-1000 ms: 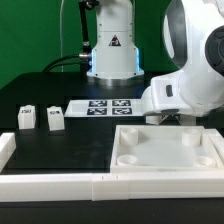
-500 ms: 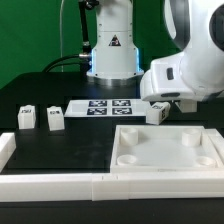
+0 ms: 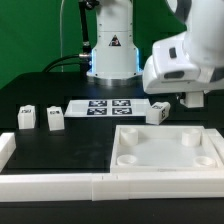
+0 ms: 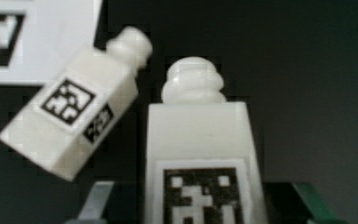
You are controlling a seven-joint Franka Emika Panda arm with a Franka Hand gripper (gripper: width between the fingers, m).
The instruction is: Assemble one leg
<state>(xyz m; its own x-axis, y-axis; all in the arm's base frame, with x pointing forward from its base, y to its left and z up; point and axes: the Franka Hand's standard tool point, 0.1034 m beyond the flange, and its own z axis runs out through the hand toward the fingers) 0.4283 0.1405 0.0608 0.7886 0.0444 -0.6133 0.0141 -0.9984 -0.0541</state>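
In the wrist view a white leg (image 4: 201,140) with a black-and-white tag stands between my gripper's (image 4: 208,206) fingers (image 4: 108,200), its rounded peg end pointing away; the gripper is shut on it. A second leg (image 4: 73,108) lies tilted on the black table beside it. In the exterior view my gripper (image 3: 190,100) hangs above the table at the exterior view's right, just behind the tray-like piece (image 3: 190,160). The loose leg (image 3: 157,111) lies next to it. The held leg shows there as a white block just below the hand.
Two more legs (image 3: 27,117) (image 3: 54,119) stand at the exterior view's left. The marker board (image 3: 105,106) (image 4: 25,35) lies flat in the middle. White border bars (image 3: 60,185) run along the near edge. The robot base (image 3: 112,50) stands at the back.
The arm has risen and moved toward the exterior view's right, lifting off the tray-like piece's far edge. The loose leg beside it has come into view.
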